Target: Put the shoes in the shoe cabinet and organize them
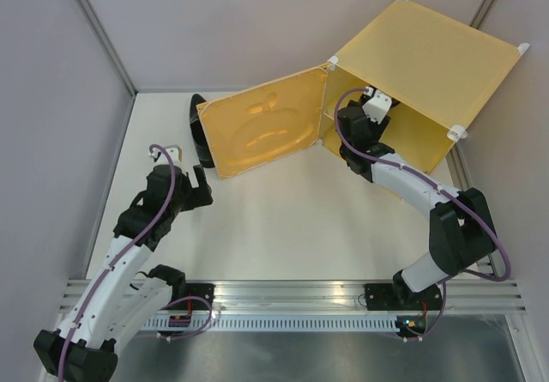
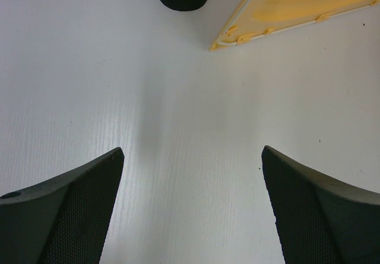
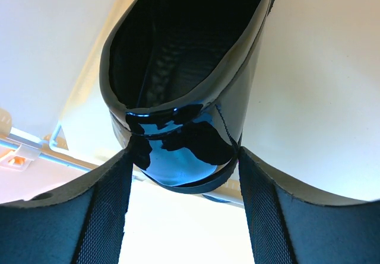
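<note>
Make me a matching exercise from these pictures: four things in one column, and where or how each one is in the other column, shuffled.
Column one
1. left hand
2. right hand
3. cabinet door
4. shoe on the table

Column two
A. swung wide open
B. inside the shoe cabinet, straddling the heel of a black shoe
C. partly hidden behind the door
D. open above the white table

Pairs: 1-D, 2-B, 3-A, 4-C

A black shoe (image 1: 199, 129) lies just beyond my spread left jaws, half hidden by the open door (image 1: 266, 129), while my right arm (image 1: 412, 184) reaches into the shoe cabinet (image 1: 429, 56).
</note>
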Available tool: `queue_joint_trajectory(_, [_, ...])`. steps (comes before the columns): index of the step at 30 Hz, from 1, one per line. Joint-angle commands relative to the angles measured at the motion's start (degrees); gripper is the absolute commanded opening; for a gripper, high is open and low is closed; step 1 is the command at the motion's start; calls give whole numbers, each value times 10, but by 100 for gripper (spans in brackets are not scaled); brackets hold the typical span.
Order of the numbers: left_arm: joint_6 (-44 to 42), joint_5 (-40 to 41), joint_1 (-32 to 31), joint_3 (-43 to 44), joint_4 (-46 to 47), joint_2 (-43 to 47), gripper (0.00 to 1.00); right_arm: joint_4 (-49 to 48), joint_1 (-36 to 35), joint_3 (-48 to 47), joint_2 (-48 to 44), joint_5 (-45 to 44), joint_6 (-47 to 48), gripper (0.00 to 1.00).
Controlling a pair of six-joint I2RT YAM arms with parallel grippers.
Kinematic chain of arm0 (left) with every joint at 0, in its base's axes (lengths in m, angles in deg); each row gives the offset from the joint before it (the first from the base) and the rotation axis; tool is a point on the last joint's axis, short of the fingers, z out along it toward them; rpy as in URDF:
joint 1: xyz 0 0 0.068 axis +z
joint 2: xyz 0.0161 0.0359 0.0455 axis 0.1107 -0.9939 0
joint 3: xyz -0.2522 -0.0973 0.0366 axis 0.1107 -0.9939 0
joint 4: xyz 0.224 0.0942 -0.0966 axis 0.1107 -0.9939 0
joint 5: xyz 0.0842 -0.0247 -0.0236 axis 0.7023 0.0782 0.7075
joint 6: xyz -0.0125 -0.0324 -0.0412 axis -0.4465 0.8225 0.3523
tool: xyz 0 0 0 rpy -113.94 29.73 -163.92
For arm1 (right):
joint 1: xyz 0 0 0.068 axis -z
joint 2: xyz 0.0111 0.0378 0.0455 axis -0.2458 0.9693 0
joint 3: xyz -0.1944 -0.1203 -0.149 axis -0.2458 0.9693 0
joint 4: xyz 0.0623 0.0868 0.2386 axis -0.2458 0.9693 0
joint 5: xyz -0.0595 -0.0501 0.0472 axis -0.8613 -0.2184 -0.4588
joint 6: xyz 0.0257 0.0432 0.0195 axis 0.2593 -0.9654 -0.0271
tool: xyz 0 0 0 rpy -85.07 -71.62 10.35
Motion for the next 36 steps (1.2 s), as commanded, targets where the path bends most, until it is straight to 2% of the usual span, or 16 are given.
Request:
queue_joint_trajectory(1, [-23, 0, 2, -4, 16, 6, 100, -21, -3, -19, -7, -12, -3, 62])
queue_joint_trajectory(6, [-23, 0, 3, -4, 17, 6, 100, -25, 0, -38, 9, -25, 2, 59])
queue_joint_trajectory(21, [-23, 1, 2, -4, 16, 9, 100, -37, 16, -71, 44, -42, -8, 60])
queue_joint_trajectory(24, [-23, 1, 2, -4, 17, 8, 100, -40, 16, -66, 49, -41, -15, 67])
queue_joint_trajectory(25, [-23, 0, 2, -5, 18, 8, 100, -38, 16, -67, 54, -40, -15, 73])
queue_joint_trajectory(31, [-23, 0, 3, -4, 18, 8, 100, -25, 16, -52, 33, -14, -20, 94])
queue_joint_trajectory(36, [-23, 0, 3, -4, 17, 8, 100, -2, 16, -42, 4, 10, -22, 98])
